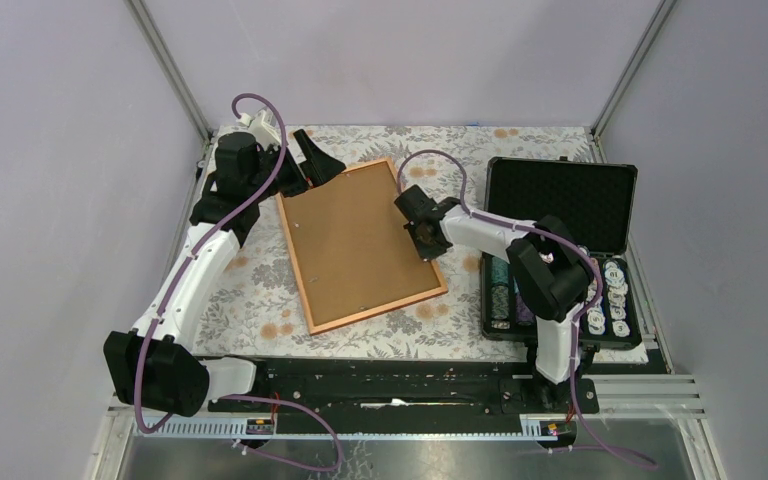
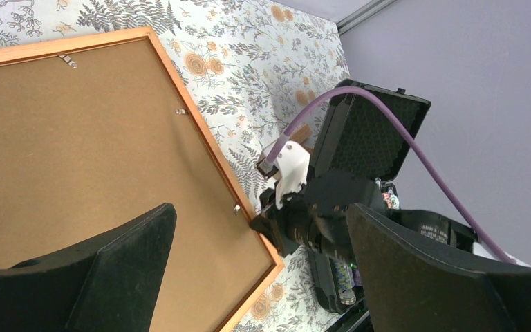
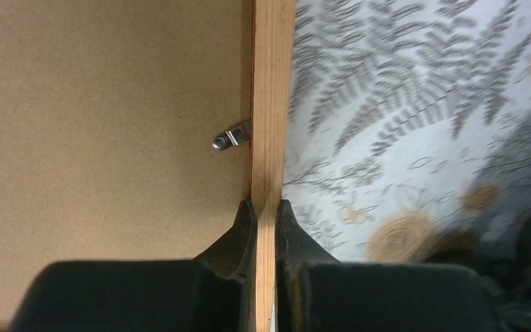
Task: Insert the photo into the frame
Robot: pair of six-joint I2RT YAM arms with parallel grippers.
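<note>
A floral tablecloth (image 1: 250,290), pale with grey ferns and orange blossoms, covers the table, which stands between plain lavender-grey walls (image 1: 60,150) and aluminium corner posts (image 1: 175,70). The frame (image 1: 380,312) lies back-up and askew on the middle of the cloth, filled by a brown backing board (image 1: 355,240). The right gripper (image 3: 265,207) has its fingers pinched on the frame's right rail, beside a metal clip (image 3: 229,137). The left gripper (image 1: 310,160) hangs near the frame's far left edge, fingers spread wide, holding nothing. An open black case of chips (image 1: 560,200) sits on the right.
</note>
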